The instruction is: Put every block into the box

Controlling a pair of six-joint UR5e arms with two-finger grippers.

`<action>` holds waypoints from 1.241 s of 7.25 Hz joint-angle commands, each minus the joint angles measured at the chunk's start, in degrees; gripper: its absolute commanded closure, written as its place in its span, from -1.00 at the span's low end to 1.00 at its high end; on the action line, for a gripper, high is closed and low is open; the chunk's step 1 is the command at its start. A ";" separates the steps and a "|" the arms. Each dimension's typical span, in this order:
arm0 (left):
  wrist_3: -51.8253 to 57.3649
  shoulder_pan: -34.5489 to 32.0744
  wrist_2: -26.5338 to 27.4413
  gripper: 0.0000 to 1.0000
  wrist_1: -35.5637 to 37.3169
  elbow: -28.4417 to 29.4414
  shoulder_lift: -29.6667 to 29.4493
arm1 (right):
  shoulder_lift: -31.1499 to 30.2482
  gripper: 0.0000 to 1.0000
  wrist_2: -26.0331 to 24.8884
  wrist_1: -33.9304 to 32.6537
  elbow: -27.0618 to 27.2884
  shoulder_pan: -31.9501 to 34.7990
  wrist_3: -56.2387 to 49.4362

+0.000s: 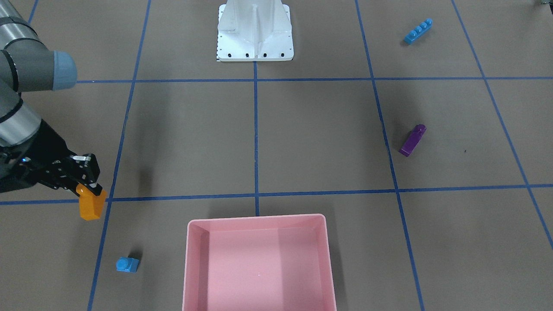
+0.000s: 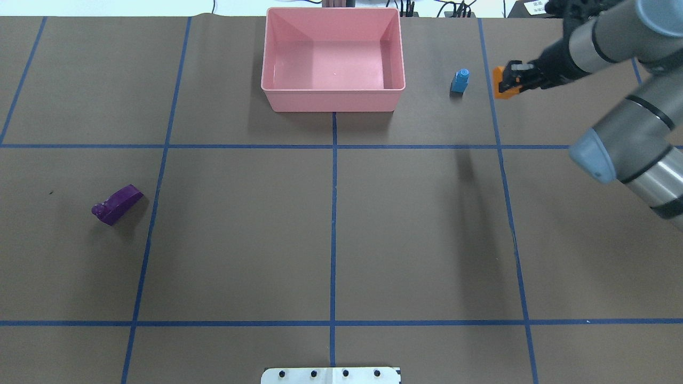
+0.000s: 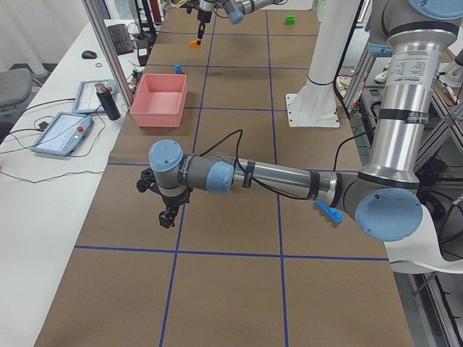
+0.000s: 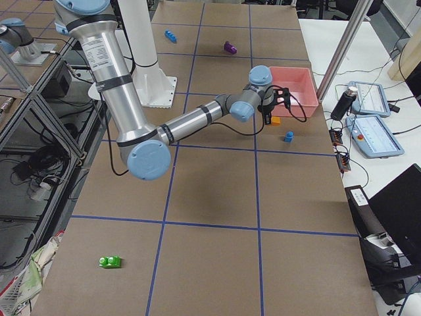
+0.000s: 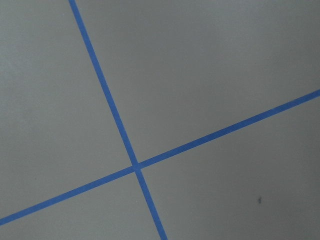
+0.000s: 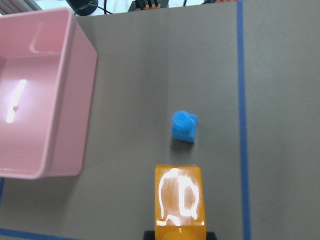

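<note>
My right gripper [image 2: 511, 79] is shut on the orange brick [image 2: 502, 89] and holds it above the table, right of the pink box [image 2: 333, 100]. It also shows in the front-facing view [image 1: 88, 183], with the brick [image 1: 92, 206] hanging below the fingers. The small blue cube [image 2: 460, 81] stands between the brick and the box; the right wrist view shows the cube [image 6: 184, 126] just beyond the brick [image 6: 180, 202]. The purple brick [image 2: 117, 204] lies far left. The long blue brick [image 1: 418, 31] and the green brick [image 4: 110, 262] lie near the robot's side. My left gripper [image 3: 168, 215] hovers over bare mat; I cannot tell its state.
The white metal base [image 1: 255, 43] stands at the robot's edge of the table. Blue tape lines divide the brown mat. The box [image 1: 257, 219] holds nothing. Tablets and cables [image 3: 65, 134] lie on the side bench beyond the box.
</note>
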 commanded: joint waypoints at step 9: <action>0.00 0.15 -1.12 -1.00 -0.17 -0.87 -0.96 | 40.88 -0.99 -12.40 -5.05 -48.17 -9.47 2.06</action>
